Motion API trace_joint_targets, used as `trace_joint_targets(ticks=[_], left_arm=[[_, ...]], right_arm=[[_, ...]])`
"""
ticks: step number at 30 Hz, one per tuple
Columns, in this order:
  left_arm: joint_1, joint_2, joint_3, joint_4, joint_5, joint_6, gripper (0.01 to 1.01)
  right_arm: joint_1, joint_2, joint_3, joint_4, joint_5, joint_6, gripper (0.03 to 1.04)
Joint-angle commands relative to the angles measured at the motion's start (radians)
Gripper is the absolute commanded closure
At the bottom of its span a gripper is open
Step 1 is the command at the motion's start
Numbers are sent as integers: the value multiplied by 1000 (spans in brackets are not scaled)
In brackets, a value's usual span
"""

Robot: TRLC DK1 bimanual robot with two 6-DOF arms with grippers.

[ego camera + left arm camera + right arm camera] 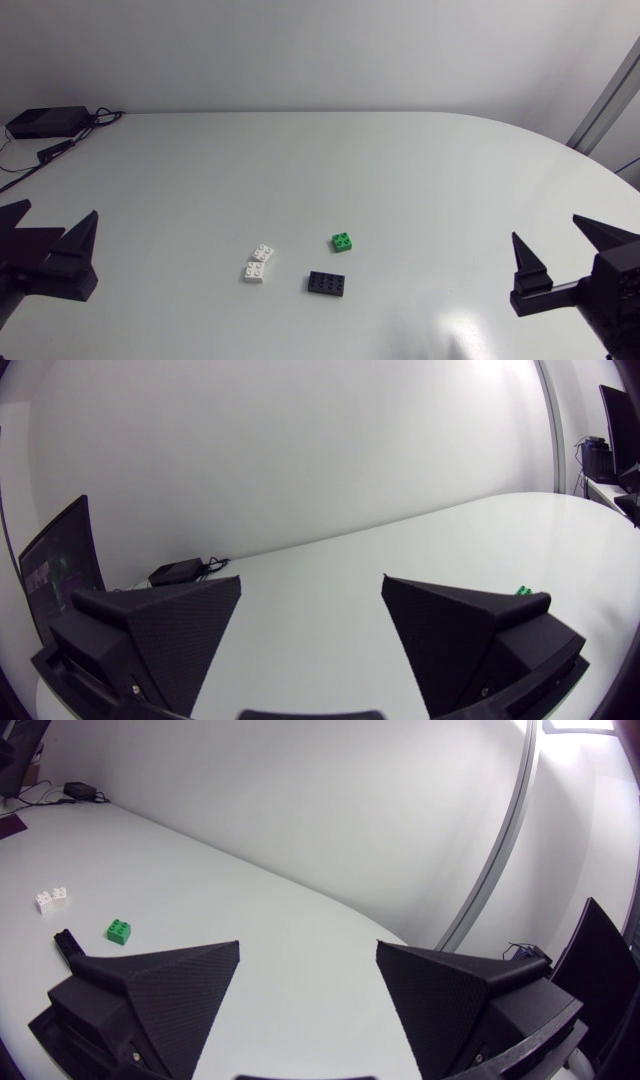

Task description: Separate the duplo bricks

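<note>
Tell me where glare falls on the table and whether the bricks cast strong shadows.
Head view: a glare patch lies on the table near the right gripper; the white bricks, green brick and black brick cast only faint, soft shadows. Right wrist view: the table around the bricks is evenly lit, without glare.

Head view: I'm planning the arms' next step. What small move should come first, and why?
Probably ease the left gripper toward the white bricks: they seem the only ones joined, while the green brick and black brick lie apart. Both it and the right gripper stand open, holding nothing, and the white ones lie nearer the left.
</note>
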Motion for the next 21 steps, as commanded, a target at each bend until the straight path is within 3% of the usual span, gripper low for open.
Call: trace_joint_targets(ticks=[1, 13, 21], left_arm=[[10, 4, -49, 35, 1, 14, 43], [4, 7, -210, 227, 0, 42, 44], [-3, -37, -282, 256, 1, 43, 44]], right_arm=[[8, 3, -22, 39, 0, -19, 70], [37, 12, -156, 212, -2, -9, 70], [45, 35, -187, 269, -2, -9, 70]])
